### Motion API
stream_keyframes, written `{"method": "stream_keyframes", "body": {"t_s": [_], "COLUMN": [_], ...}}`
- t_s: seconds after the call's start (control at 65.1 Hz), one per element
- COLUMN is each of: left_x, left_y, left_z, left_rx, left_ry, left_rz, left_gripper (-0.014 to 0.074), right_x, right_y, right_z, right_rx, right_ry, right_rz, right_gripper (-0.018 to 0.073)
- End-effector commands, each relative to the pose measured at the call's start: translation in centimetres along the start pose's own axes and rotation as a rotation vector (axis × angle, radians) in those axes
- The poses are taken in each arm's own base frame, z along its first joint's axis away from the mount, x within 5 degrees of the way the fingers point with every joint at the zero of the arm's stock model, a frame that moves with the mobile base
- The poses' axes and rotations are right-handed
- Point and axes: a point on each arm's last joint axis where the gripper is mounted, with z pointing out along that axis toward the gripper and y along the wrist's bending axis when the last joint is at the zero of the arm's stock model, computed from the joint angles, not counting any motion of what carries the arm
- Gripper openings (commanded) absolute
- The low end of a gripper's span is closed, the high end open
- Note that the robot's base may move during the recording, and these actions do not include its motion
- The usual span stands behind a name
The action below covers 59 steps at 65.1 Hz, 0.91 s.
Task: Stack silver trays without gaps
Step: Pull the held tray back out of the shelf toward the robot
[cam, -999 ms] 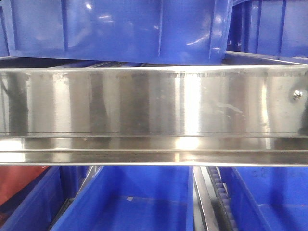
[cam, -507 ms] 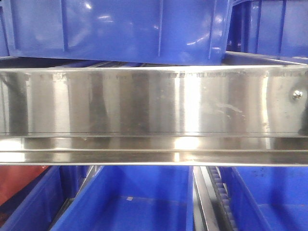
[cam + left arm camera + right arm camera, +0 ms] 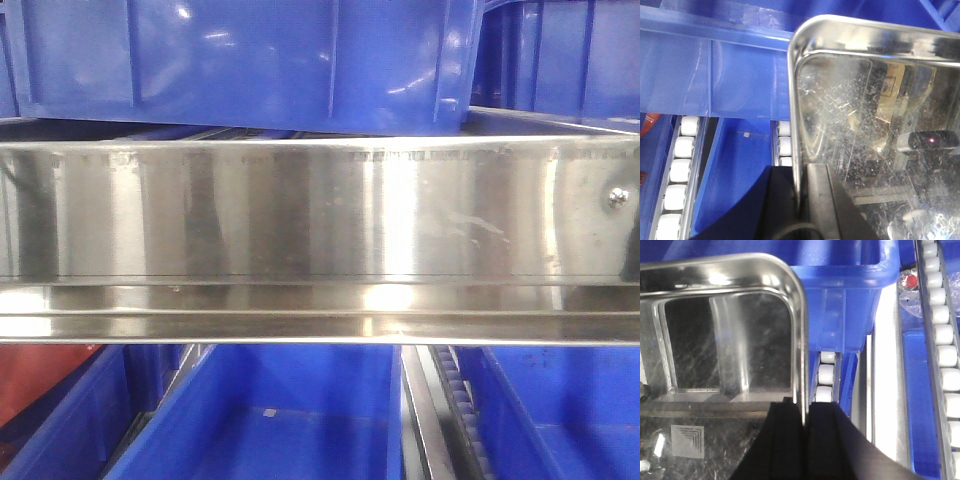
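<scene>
- Right, front view first: we get only the brushed-steel band (image 3: 320,215) with its screw (image 3: 619,197), and blue crates (image 3: 250,60) above and below it. No tray or gripper shows here, so this view tells us nothing about the grasp.
- Set against the frames from a second and half a second back, nothing differs: band, screw and crates sit exactly alike.
- Over to the left wrist: the left gripper (image 3: 800,175) is clamped on the silver tray (image 3: 870,115), with one dark finger on either side of its left rim. The tray hangs above a blue crate (image 3: 740,190) and the white rollers (image 3: 682,165). We judge the edge pinch is used because the thin out-turned rim is the only purchase on so shallow a pan.
- Right wrist now: the right gripper (image 3: 804,407) is closed on the right rim, just near of the rounded corner. The far crate (image 3: 850,300) and more rollers lie beyond.
- It's the same pan, we reckon, held at opposite rims. That should keep it level, so it can settle squarely into the next tray without a gap.
</scene>
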Motion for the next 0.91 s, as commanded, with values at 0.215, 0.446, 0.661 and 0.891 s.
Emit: {"method": "stream_keyframes", "body": {"t_s": [0.215,0.446,0.661,0.891], "left_x": [-0.62,-0.99,-1.12,-1.12], "left_y": [0.02,-0.27,-0.38,-0.38], "left_z": [-0.86,-0.89,-0.91,-0.91], "left_rx": [0.011,0.043,0.055,0.055], "left_ry": [-0.056,-0.098,-0.113,-0.113], "left_rz": [0.016,0.017,0.017,0.017], "left_gripper": [-0.0016,-0.0016,-0.0016,-0.0016], "right_x": [-0.50,-0.50,-0.50,-0.50], "right_y": [-0.32,-0.32,-0.32,-0.32], "right_z": [-0.91,-0.91,-0.91,-0.91], "right_rx": [0.018,0.018,0.018,0.018], "right_ry": [-0.060,-0.060,-0.060,-0.060], "right_rz": [-0.021,-0.021,-0.021,-0.021], "right_gripper": [-0.0068,-0.0068,-0.0068,-0.0068]}}
